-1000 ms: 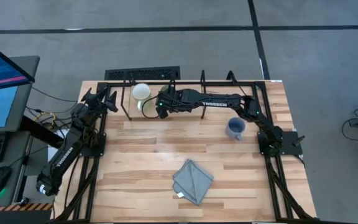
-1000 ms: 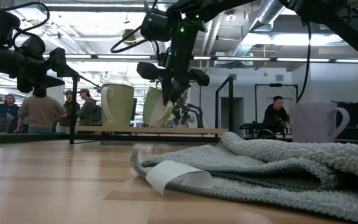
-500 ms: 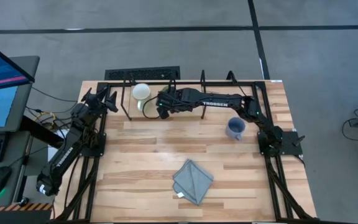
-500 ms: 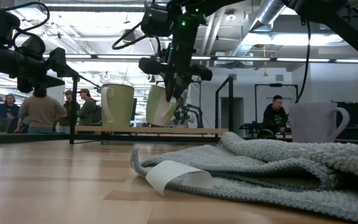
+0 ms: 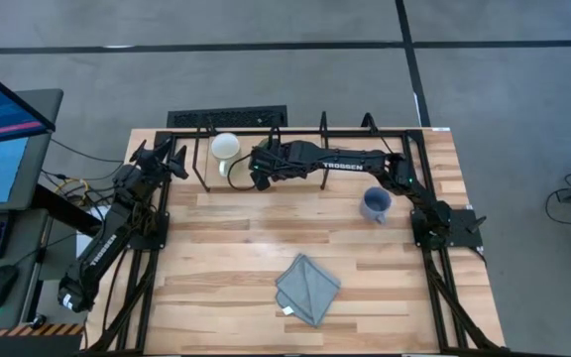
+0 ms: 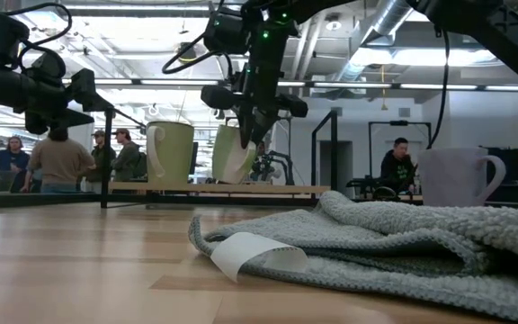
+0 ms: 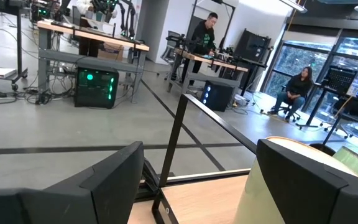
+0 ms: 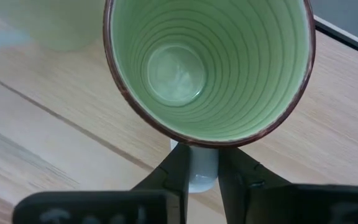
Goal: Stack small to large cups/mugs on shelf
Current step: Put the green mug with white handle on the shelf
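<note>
1. Nearest us in the low view lies the folded grey cloth (image 6: 394,238) on the table (image 5: 226,258), with bare board all around it in the high view.
2. Beyond it, the blue-grey mug (image 5: 375,204) stands upright on the table near the right edge, well apart from the shelf (image 5: 305,134); we cannot see inside it.
3. Farther back, the right gripper (image 5: 251,169) clenches the handle of the green-lined mug (image 8: 209,65), its fingers (image 8: 174,171) pinching the handle from both sides. The mug hangs tilted just above the shelf board, and we see its ribbed inside is empty.
4. Just beside it, the white mug (image 5: 225,147) stands upright on the shelf, empty as seen from above; we cannot tell whether the two mugs touch.
5. The left gripper (image 5: 163,157) waits at the table's left edge, its jaws spread apart and grasping nothing.
6. We count three mugs, one shelf, one cloth.
</note>
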Robot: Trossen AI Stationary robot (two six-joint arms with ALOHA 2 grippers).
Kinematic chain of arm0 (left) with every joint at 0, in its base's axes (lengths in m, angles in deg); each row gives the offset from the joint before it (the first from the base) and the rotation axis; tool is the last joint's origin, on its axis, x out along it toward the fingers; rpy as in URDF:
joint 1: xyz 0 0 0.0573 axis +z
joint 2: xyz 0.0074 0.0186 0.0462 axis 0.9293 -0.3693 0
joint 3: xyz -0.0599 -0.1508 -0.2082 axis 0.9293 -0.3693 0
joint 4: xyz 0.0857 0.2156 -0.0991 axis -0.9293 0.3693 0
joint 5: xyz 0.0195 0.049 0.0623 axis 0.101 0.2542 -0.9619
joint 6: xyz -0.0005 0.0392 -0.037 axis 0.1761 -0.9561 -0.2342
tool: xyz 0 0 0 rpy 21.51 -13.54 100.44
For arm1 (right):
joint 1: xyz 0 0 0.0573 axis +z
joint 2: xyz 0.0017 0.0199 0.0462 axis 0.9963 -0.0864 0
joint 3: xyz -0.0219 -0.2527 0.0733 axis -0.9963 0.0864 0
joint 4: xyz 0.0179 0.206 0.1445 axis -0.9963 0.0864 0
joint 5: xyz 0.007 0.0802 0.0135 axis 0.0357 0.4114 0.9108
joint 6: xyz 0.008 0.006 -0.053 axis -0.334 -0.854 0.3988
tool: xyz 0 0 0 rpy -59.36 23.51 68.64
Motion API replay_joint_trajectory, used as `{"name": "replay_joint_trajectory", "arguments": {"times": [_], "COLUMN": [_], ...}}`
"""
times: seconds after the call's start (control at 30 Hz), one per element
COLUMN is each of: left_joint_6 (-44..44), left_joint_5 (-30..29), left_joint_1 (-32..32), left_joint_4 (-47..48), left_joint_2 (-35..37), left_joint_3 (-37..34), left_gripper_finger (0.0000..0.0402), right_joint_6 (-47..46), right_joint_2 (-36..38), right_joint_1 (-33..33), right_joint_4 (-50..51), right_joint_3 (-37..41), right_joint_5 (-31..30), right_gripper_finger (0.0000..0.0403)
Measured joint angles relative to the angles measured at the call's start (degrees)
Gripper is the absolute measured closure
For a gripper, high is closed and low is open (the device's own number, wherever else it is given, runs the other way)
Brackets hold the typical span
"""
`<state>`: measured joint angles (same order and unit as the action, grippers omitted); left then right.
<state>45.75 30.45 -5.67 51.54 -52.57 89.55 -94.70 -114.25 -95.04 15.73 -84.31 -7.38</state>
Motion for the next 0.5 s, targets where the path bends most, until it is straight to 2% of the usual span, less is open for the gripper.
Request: {"name": "replay_joint_trajectory", "arguments": {"times": [0.5], "left_joint_6": [0.0], "left_joint_5": [0.0], "left_joint_1": [0.0], "left_joint_4": [0.0], "left_joint_2": [0.0], "left_joint_3": [0.0], "left_gripper_finger": [0.0097], "right_joint_6": [-1.1], "right_joint_2": [0.0], "right_joint_1": [0.0], "right_joint_4": [-0.1], "right_joint_3": [0.0], "right_joint_5": [0.0], "right_gripper_finger": [0.0321]}}
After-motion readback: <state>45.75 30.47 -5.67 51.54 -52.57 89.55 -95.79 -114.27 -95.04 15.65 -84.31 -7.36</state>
